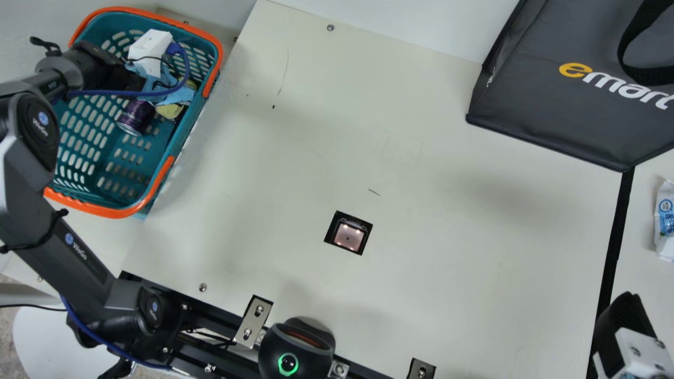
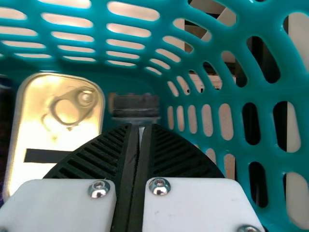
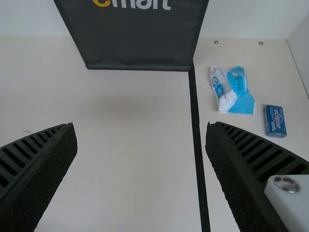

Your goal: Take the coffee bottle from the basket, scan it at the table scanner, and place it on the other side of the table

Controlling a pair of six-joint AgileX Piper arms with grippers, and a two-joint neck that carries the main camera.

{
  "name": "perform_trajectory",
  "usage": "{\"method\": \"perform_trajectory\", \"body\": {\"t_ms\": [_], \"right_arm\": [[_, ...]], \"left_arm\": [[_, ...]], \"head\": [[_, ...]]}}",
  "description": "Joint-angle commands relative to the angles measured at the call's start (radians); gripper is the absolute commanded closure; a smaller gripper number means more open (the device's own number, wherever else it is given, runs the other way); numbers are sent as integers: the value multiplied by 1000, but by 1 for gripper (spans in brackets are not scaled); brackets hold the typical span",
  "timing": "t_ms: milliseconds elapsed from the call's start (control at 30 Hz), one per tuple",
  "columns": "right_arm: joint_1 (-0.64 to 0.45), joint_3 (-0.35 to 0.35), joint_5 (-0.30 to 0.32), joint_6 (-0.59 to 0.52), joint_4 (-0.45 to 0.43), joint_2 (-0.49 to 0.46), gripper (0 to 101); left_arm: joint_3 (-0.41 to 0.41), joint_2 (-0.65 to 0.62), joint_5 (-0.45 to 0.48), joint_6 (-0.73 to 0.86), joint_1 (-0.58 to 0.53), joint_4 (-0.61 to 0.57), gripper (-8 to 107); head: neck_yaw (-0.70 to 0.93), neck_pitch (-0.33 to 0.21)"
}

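Coffee bottle: we can't confirm which item it is. Best match we have is a dark purple cylinder (image 1: 136, 117) lying tilted in the teal basket (image 1: 118, 213), the one with orange trim. Glossy, mottled purple side, lighter patches, bright silvery rim at one end. Its print is too small for us to make out. It sits beside a yellowish item (image 1: 170, 111).

Our left claw (image 1: 129, 79) is down in the basket. On its wrist view we get both fingers pressed together, pinching nothing. Just ahead of the tips we see a small dark block (image 2: 135, 106), too blurred to name. Off to one side is a gold rectangular tin (image 2: 60, 128) with a pull ring and a black bar on its lid.

Our right claw (image 1: 625, 318) is over the other side of the table (image 1: 421, 295), spread wide, holding nothing. Scanner (image 1: 348, 235) is set in the table, window lit pinkish. Around it we have a dark grey bag (image 1: 558, 100) at the far side, a black strip (image 1: 617, 237) running across the surface, then a blue-and-white packet (image 3: 234, 92) and a small blue box (image 3: 275, 121) beyond the strip.
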Motion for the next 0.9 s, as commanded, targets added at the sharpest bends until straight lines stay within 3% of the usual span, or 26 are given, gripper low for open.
{"method": "perform_trajectory", "body": {"t_ms": [0,367,867], "right_arm": [[0,0,0,0,0,0,6],[0,0,0,0,0,0,6],[0,0,0,0,0,0,6]], "left_arm": [[7,0,9,0,-3,5,107],[7,-13,48,-33,24,14,107],[-87,4,142,-87,86,-12,107]], "head": [[2,-26],[2,-26],[2,-26]]}}
